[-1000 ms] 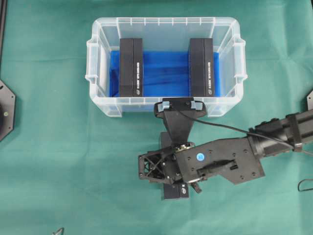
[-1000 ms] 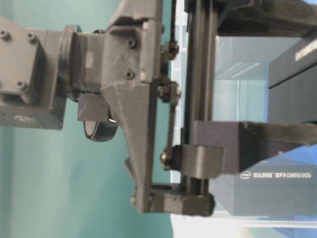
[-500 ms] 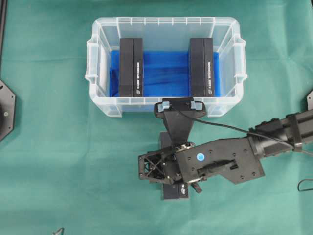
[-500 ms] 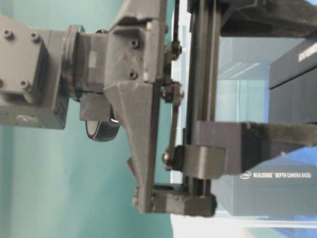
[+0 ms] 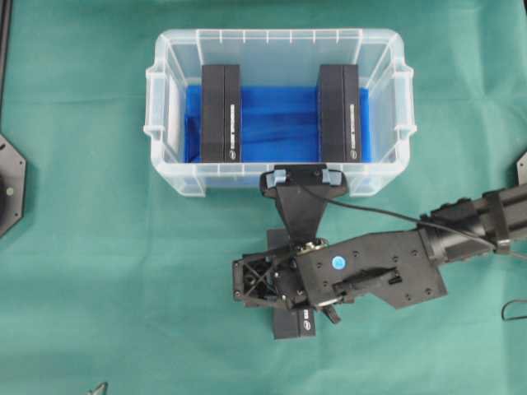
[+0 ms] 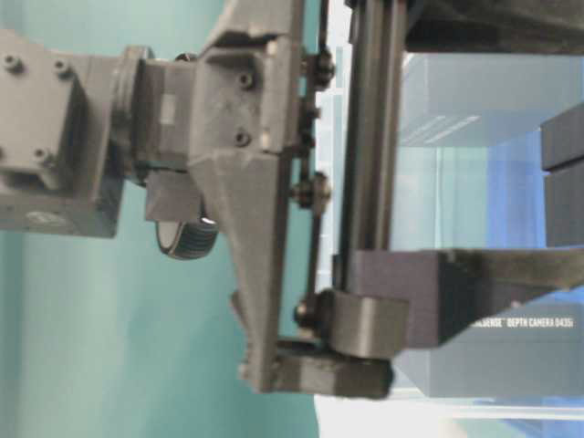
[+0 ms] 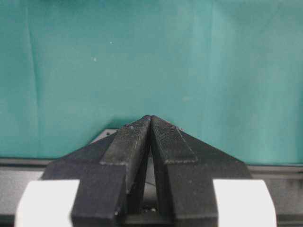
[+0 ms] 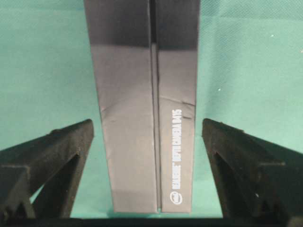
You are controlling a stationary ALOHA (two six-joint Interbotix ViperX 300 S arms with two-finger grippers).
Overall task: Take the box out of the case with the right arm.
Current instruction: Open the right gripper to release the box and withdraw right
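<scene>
— Lying where, the box (image 5: 294, 326)?

— Flat on the green cloth (image 5: 99, 271), outside the case (image 5: 173, 177), near its front wall and under the right gripper (image 8: 147, 142). Its long axis runs toward the case (the printed end faces away from it).

— Is it held?

— No. The right gripper's fingers (image 8: 57, 156) stand spread, clear of both its sides.

— The left gripper (image 7: 150, 124)?

— Fingers pressed together over bare cloth.

— Anything in the case?

— Two more boxes (image 5: 221, 113) on the blue lining (image 5: 276, 123), parallel.
</scene>
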